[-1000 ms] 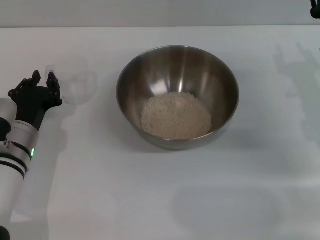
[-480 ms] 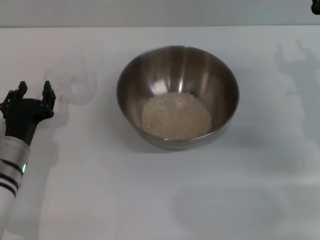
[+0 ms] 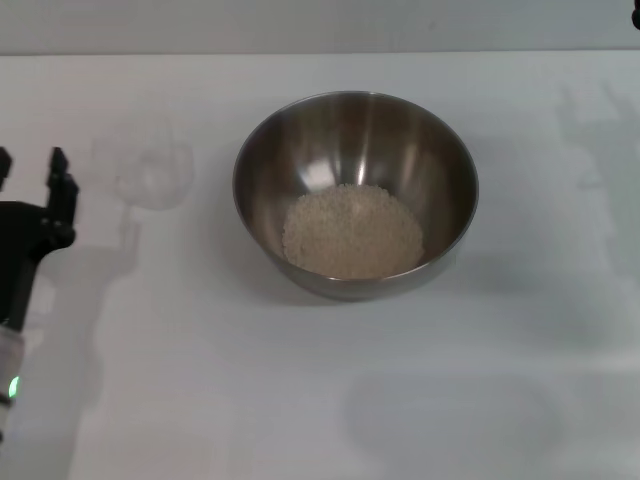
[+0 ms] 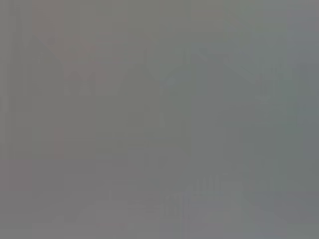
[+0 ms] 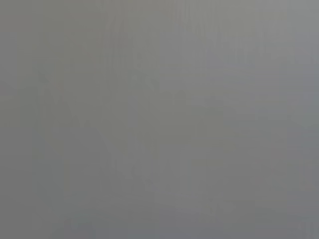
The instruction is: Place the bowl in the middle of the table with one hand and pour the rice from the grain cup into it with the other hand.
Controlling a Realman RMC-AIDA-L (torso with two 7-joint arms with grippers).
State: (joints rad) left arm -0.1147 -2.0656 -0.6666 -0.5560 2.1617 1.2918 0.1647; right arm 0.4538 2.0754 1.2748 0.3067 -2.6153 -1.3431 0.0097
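The steel bowl (image 3: pixel 355 190) stands in the middle of the white table (image 3: pixel 300 400). A pale heap of rice (image 3: pixel 352 232) lies in its bottom. The clear grain cup (image 3: pixel 147 170) stands upright on the table left of the bowl and looks empty. My left gripper (image 3: pixel 30 178) is open and empty at the left edge of the head view, left of the cup and apart from it. Only a dark sliver of my right gripper (image 3: pixel 636 12) shows at the top right corner. Both wrist views show plain grey.
The table's far edge (image 3: pixel 320 52) runs along the top of the head view. Nothing else stands on the table.
My left arm has drawn back to the left, away from the grain cup, which stays where it stood. The bowl and rice have not moved.
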